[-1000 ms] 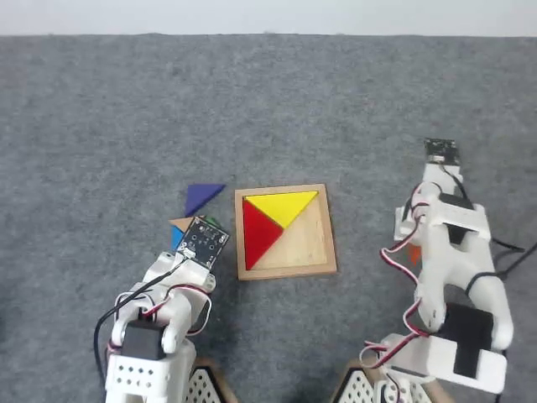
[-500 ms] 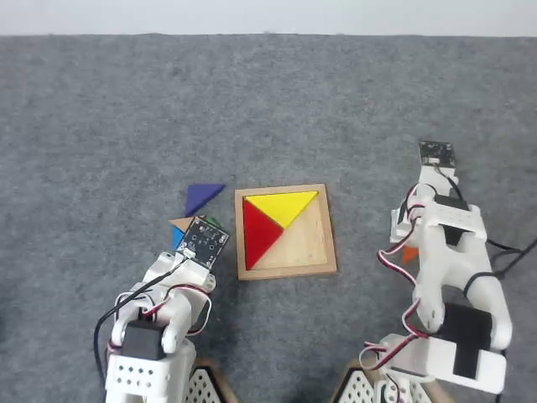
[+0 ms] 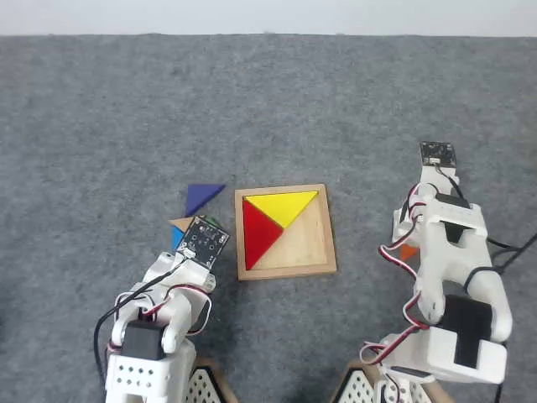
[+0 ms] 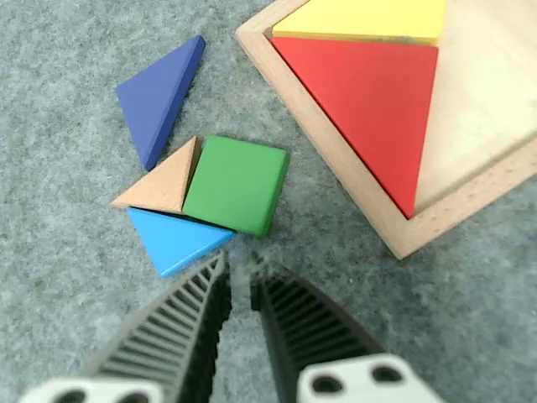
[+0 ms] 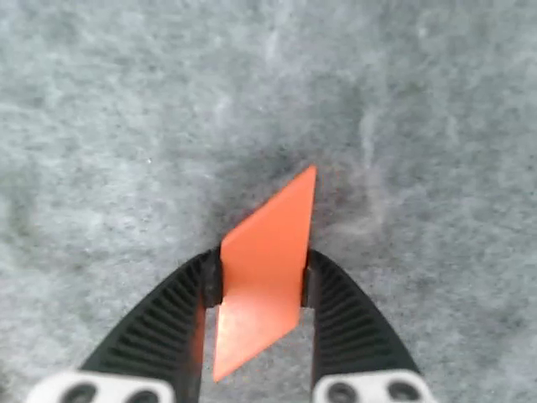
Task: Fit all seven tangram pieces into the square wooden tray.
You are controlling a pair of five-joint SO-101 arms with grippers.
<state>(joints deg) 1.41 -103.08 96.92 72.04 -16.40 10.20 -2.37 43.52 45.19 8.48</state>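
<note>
The surface (image 3: pixel 101 126) is grey, felt-like carpet, running back to a pale wall strip (image 3: pixel 268 17) along the far edge. Both arms sit at the near edge.

The square wooden tray (image 3: pixel 286 272) lies flat about mid-surface, between the two arms. The yellow triangle (image 3: pixel 281 206) sits against its far side and the red triangle (image 3: pixel 258 231) against its left side, and their short edges meet on the diagonal. The rest of the tray floor is plain wood.

Four loose pieces are bunched just left of the tray. The green square (image 4: pixel 236 185) is close to the rim but not touching it. The natural wood triangle (image 4: pixel 164 185) butts against one side of the square, and the light blue triangle (image 4: pixel 176 239) is tucked against both on the near side. The dark blue triangle (image 4: pixel 158 96) lies a bit farther out, with one corner nearly at the middle of the wood triangle's long edge.

The left end effector (image 4: pixel 237 281) hangs right over the near edge of that bunch, by the light blue triangle. Its fingers are pressed nearly together, with only a thin slit between them.

The right end effector (image 5: pixel 260 267) is well off to the right of the tray, pinching the orange parallelogram (image 5: pixel 268 227) by its two long sides. The piece casts a shadow on the carpet, but it's hard to tell whether its far tip touches down.

For moving room, there's a strip of grey carpet between the tray's right rim and the right arm (image 3: pixel 445 243), plus a wide stretch beyond the tray to the far edge. The tight spot is the narrow gap between the green square and the tray's left rim.
</note>
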